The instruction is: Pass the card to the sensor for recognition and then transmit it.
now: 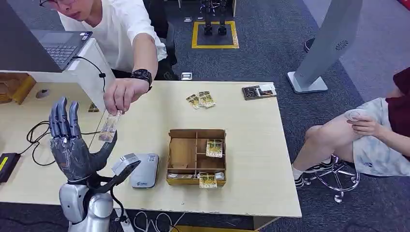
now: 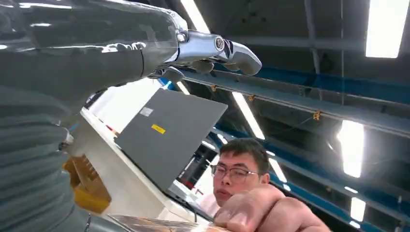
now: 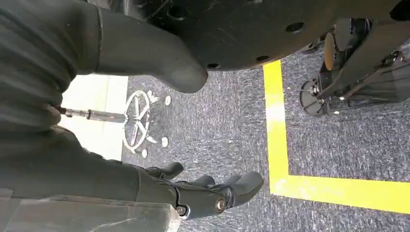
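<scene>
My left hand [image 1: 72, 145] is raised over the table's near left part, palm facing away from me, fingers spread upright and holding nothing. A person's hand [image 1: 123, 94] hangs a card in a clear sleeve [image 1: 109, 126] just above my thumb; whether it touches my hand I cannot tell. In the left wrist view the card [image 2: 159, 224] lies by the person's fingers [image 2: 251, 212], under my left hand [image 2: 96, 53]. The grey-white sensor [image 1: 145, 170] lies on the table beside my wrist. My right hand [image 3: 72, 159] hangs over carpet, fingers loosely apart, nothing in it.
A wooden compartment box [image 1: 196, 137] with cards stands right of the sensor. Loose cards [image 1: 200, 100] and a small tray [image 1: 259, 91] lie at the far edge. A laptop [image 1: 58, 46], cables [image 1: 36, 137] and a black device [image 1: 7, 164] sit left. Another person [image 1: 377, 130] sits at right.
</scene>
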Controlling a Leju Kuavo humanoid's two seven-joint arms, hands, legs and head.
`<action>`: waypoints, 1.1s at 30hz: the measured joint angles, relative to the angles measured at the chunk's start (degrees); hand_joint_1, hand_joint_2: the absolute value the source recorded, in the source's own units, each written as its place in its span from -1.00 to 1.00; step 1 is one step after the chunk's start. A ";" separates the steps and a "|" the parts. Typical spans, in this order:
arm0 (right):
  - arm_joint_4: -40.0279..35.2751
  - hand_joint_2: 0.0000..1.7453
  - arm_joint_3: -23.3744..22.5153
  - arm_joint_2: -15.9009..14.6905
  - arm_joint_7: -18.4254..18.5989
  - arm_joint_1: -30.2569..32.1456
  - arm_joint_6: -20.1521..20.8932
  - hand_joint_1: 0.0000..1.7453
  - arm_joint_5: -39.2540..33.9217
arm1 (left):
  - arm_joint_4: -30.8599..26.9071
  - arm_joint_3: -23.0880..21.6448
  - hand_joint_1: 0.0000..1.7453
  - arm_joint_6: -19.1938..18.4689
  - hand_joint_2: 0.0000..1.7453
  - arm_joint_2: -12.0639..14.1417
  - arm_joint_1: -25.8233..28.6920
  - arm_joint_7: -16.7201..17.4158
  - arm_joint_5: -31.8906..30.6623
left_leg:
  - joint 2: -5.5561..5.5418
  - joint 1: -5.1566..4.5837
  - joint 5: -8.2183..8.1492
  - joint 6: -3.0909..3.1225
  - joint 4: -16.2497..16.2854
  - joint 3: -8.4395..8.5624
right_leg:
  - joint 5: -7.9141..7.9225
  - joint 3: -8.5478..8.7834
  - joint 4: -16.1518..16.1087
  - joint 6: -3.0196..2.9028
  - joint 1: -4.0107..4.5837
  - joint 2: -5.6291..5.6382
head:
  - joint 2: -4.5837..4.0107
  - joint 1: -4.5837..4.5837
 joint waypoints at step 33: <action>-0.46 1.00 1.09 -0.24 0.09 -0.02 0.04 -1.00 -0.22 | 4.50 0.00 1.00 0.00 1.00 -0.13 -0.41 3.53 2.23 | 0.00 0.01 0.00 0.00 0.00 0.00 | 0.00 -0.01 0.00 0.00 0.00 0.00 | 0.00 -0.02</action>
